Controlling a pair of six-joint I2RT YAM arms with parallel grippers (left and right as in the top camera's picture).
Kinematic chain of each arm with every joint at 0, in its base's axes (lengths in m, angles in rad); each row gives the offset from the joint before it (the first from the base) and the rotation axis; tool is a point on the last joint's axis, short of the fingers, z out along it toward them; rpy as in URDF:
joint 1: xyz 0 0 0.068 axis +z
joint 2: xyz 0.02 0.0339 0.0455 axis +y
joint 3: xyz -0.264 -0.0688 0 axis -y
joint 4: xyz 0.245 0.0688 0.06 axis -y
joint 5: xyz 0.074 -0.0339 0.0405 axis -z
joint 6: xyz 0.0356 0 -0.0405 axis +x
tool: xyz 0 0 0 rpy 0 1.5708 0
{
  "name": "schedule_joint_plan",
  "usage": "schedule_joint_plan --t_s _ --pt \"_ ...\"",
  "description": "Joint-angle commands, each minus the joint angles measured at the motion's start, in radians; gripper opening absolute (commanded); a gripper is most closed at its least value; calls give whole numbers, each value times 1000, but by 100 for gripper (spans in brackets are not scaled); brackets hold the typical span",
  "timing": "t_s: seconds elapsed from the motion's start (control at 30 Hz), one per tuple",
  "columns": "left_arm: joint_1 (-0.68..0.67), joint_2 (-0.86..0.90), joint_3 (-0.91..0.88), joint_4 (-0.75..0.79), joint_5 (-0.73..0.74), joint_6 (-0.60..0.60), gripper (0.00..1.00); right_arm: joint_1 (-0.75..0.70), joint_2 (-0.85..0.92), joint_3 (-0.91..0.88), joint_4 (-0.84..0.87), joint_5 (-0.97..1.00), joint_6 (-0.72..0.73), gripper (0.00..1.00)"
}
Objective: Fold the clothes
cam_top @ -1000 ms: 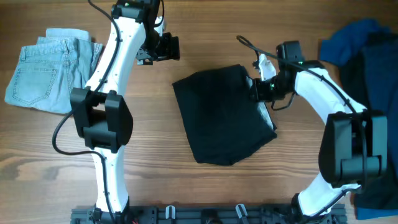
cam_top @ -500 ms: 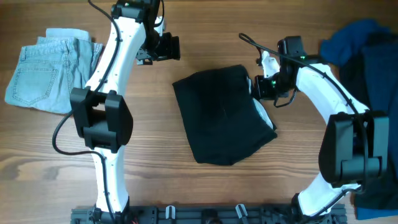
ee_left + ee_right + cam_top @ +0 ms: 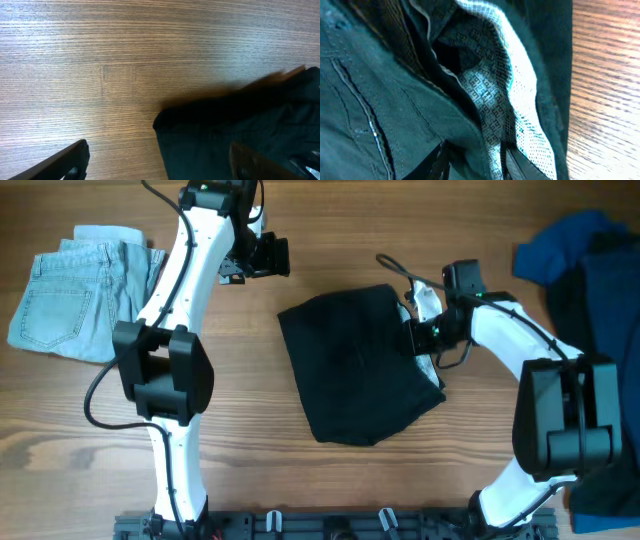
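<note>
Black shorts (image 3: pixel 355 370) lie folded on the bench (image 3: pixel 300 480), their pale-lined waistband edge between the closing fingers of the right end effector (image 3: pixel 476 162). Well clear of them, the left end effector (image 3: pixel 275 258) hovers with its fingers apart.

Your view is mostly black shorts (image 3: pixel 380 100), stitched seams at 9 o'clock. Pale grey patterned inner waistband (image 3: pixel 495 100) runs from 12 toward 5 o'clock. Wooden desk (image 3: pixel 605 75) shows at 3 o'clock. At 6 o'clock your gripper (image 3: pixel 476 169) is closing on a fabric fold.
</note>
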Motion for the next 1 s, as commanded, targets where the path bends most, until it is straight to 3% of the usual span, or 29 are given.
schedule_joint_plan --t_s 0.0,0.03,0.1,0.13,0.43,0.57,0.73,0.77,0.83,0.87,0.97 --pt "6 -1 18 2 -10 -5 89 -1 11 -41 43 -74 21 32" --pt "6 -1 18 2 -10 -5 89 -1 11 -42 48 -114 21 27" --pt "6 -1 18 2 -10 -5 89 -1 11 -42 55 -196 16 8" --pt "6 -1 18 1 -10 -5 89 -1 11 -42 55 -204 16 4" --pt "6 -1 18 -6 -10 -5 89 -89 -13 46 11 -169 -13 5" --pt "5 -1 18 -6 -9 -5 89 -88 -8 47 -1 -23 -13 5" --pt "-6 -1 18 -9 23 3 87 -87 -25 84 -32 -123 -12 4" --pt "-6 -2 18 -5 23 3 81 -86 -37 116 -67 -160 -12 4" --pt "-6 -2 18 -5 69 3 48 -66 -89 175 -163 -219 -13 4" --pt "-8 -1 18 -6 123 3 5 -51 -113 178 -194 -219 -14 4" --pt "-53 12 18 -8 285 142 4 31 -124 167 -294 -215 -14 4"
